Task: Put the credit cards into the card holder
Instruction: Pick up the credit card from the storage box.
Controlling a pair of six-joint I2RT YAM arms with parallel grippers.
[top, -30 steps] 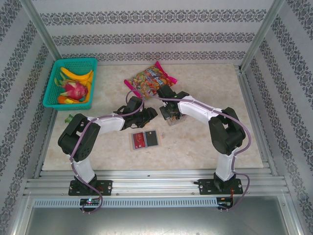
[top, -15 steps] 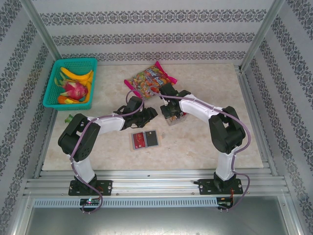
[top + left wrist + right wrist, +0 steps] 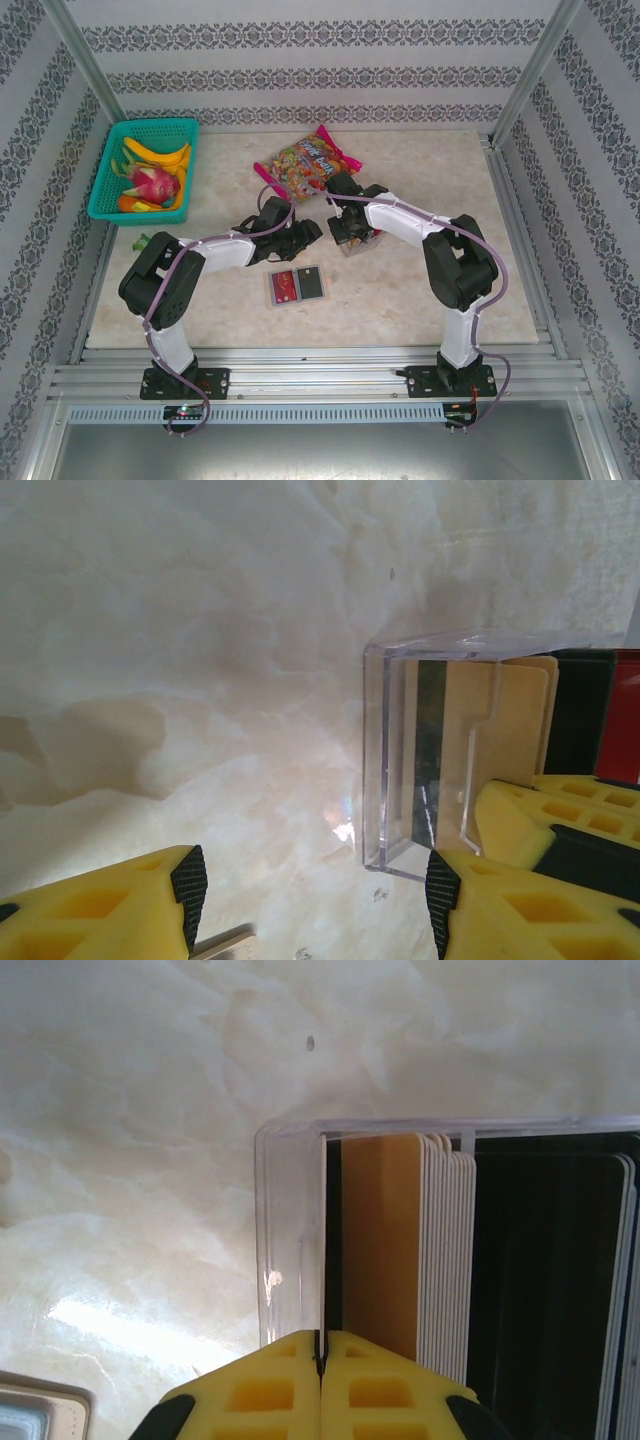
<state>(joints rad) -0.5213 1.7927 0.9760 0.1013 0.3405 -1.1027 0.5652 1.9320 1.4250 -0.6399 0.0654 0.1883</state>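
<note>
– Credit cards [image 3: 445, 1260] first: where did they stand?
– Most stood on edge in the clear rack [image 3: 290, 1230] near the middle of the table [image 3: 420, 300], packed face to face: a tan one at the end, white ones next, dark ones beyond. From the right wrist their top edges ran straight away from the fingers; whether those were the long edges I could not tell
– What had changed over the last second?
– Little. The right arm's elbow had shifted a touch, while the right gripper [image 3: 320, 1360] had stayed at the rack's rim, jaws pressed together. I saw a thin card edge-on between them, at the end of the rack
– The card holder [image 3: 298, 286]?
– It lay open and flat, just on the near-edge side of the rack, long axis roughly along that edge, right end slightly farther. A red card [image 3: 285, 287] and a dark card [image 3: 311, 284] lay on its halves, long sides running near to far
– The left gripper [image 3: 310, 880]?
– Just left of the rack, jaws apart, holding nothing
</note>
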